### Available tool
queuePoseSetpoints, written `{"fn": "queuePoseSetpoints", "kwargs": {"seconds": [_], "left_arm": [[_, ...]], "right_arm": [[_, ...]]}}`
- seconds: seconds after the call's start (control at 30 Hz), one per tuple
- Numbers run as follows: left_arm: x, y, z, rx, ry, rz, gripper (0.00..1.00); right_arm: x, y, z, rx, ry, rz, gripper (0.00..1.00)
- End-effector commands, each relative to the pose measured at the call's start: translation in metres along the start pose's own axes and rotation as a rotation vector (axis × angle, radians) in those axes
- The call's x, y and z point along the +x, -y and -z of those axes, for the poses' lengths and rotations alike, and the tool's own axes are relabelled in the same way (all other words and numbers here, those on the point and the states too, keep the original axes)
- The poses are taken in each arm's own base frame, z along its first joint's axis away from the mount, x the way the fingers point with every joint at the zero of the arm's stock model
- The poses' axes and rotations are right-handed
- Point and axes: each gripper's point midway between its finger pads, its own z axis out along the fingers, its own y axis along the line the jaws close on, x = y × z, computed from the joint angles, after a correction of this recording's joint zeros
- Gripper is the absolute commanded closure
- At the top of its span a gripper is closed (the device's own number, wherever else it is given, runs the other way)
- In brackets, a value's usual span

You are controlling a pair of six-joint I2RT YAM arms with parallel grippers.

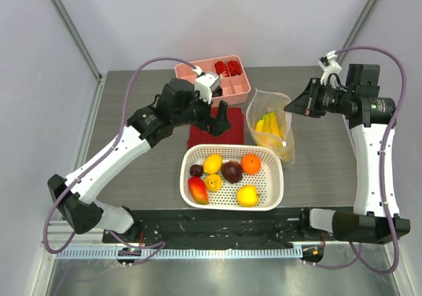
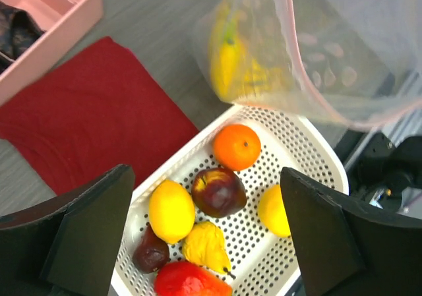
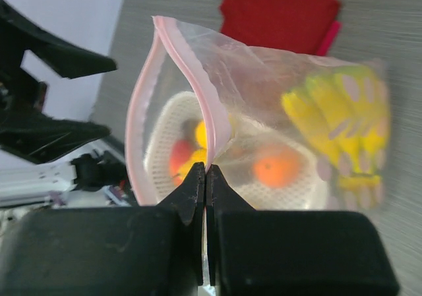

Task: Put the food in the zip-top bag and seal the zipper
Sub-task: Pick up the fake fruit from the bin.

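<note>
**Plastic bag pinched open, bananas inside, the other fruit in the basket**

Your right gripper [image 3: 205, 177] is clamped tight on the zip-top bag [image 1: 270, 121]. Its two fingers meet on the pink-tinted zipper [image 3: 188, 62] at the bag's mouth, and that mouth gapes open. You hold the bag up by this rim, just beside the far right corner of the white basket [image 1: 275, 192] and to the right of the red cloth [image 1: 214, 132]. A bunch of yellow bananas [image 1: 269, 126] lies inside the bag.

Your left gripper [image 2: 206, 243] has its jaws spread wide and grasps nothing. It hangs above the near edge of the red cloth, facing down toward the basket.

In the basket you have:
- the orange [image 2: 237, 146]
- two lemons [image 2: 171, 210]
- a small dark plum and a larger dark red apple
- the red-yellow mango [image 1: 197, 189] at the near left corner

The pink tray [image 1: 245, 88] sits at the far side of the table, behind the cloth.
</note>
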Motion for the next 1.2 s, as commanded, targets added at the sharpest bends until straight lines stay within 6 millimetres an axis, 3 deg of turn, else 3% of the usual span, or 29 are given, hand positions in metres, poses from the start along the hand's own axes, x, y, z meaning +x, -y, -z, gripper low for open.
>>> {"fn": "queuePoseSetpoints", "kwargs": {"seconds": [0.0,0.07,0.1,0.33,0.5,0.57,0.6,0.67,0.7,0.87,1.17], "left_arm": [[0.036,0.012,0.008,0.124,-0.100,-0.082,0.00],[0.057,0.021,0.009,0.209,-0.145,-0.129,0.00],[0.078,0.018,0.008,0.230,-0.190,-0.171,0.00],[0.144,0.013,-0.003,0.282,-0.354,-0.380,0.00],[0.185,0.012,0.001,0.349,-0.426,-0.509,0.06],[0.191,0.017,0.005,0.418,-0.399,-0.576,0.09],[0.207,0.015,0.007,0.437,-0.418,-0.583,0.09],[0.207,0.019,0.005,0.472,-0.357,-0.626,0.07],[0.217,0.016,0.004,0.476,-0.364,-0.628,0.07],[0.214,0.015,-0.016,0.462,-0.314,-0.670,0.05],[0.253,0.021,-0.034,0.566,-0.379,-0.849,0.07]], "right_arm": [[0.000,0.022,0.026,0.217,0.048,0.113,0.99],[0.005,0.028,0.031,0.264,0.056,0.116,0.99],[0.007,0.030,0.031,0.274,0.055,0.116,0.99],[0.013,0.041,0.031,0.321,0.061,0.092,0.99],[0.033,0.048,0.016,0.268,0.005,0.069,0.99],[0.040,0.052,0.008,0.249,-0.011,0.052,0.99],[0.042,0.054,0.005,0.240,-0.018,0.043,0.99],[0.044,0.058,-0.001,0.231,-0.026,0.028,0.99],[0.044,0.059,-0.003,0.226,-0.030,0.024,0.99],[0.044,0.061,-0.010,0.203,-0.045,0.004,0.99],[0.044,0.068,-0.014,0.208,-0.064,0.008,0.99]]}}
